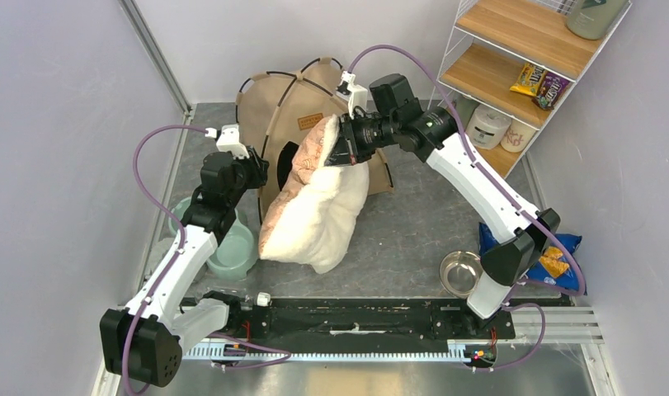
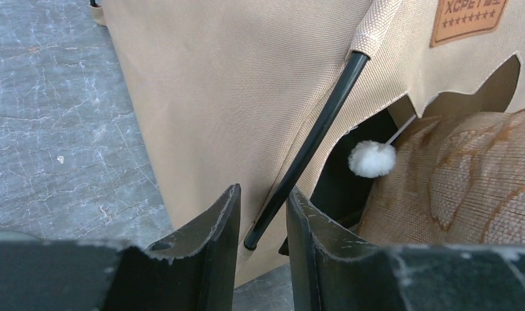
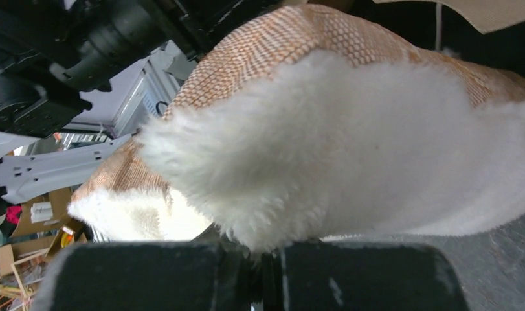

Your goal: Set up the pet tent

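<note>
The tan pet tent (image 1: 314, 99) stands at the back of the table with black poles crossing over it and a brown label (image 1: 311, 120). A fluffy white pillow (image 1: 314, 214) with a brown patterned back hangs from its doorway to the table. My right gripper (image 1: 341, 150) is shut on the pillow's upper edge (image 3: 337, 142). My left gripper (image 2: 264, 190) sits at the tent's left front corner, jaws narrowly apart either side of a black pole (image 2: 318, 129), not touching it. A white pompom (image 2: 371, 159) dangles in the doorway.
A pale green bowl (image 1: 232, 247) lies under the left arm. A steel bowl (image 1: 460, 272) and a blue snack bag (image 1: 553, 256) sit by the right arm's base. A wire shelf (image 1: 520, 58) with snack packs stands at the back right.
</note>
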`<state>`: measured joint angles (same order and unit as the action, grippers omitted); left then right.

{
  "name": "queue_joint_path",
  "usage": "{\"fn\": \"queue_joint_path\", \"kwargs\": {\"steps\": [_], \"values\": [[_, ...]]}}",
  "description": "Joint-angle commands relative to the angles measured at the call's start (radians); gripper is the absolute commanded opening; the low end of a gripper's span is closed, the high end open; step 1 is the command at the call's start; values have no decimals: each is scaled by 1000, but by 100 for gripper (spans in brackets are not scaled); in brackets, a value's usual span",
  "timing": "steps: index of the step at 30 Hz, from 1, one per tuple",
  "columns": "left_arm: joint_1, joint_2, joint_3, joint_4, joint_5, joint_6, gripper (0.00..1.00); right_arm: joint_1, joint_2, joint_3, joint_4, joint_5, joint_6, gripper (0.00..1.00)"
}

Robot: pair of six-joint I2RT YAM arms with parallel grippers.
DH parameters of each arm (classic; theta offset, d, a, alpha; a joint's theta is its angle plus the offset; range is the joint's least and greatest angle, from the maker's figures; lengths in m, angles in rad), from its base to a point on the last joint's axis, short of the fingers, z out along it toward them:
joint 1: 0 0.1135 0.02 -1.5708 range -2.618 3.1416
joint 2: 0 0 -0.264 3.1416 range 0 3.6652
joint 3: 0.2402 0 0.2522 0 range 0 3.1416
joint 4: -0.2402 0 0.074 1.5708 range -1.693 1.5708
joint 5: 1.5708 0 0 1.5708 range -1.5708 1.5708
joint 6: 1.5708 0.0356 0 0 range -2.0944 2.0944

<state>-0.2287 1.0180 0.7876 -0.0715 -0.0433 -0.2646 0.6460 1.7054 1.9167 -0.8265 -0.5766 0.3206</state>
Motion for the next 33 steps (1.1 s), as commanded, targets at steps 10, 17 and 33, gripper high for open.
{"fn": "queue_joint_path", "kwargs": {"steps": [10, 17, 33], "values": [[3, 1, 19, 33, 9, 1, 32, 1, 193, 5, 7, -76, -124, 0], [3, 2, 19, 29, 6, -1, 16, 5, 245, -166, 175, 110, -45, 2], [3, 12, 24, 39, 40, -6, 7, 155, 275, -406, 595, 719, 57, 34]]}}
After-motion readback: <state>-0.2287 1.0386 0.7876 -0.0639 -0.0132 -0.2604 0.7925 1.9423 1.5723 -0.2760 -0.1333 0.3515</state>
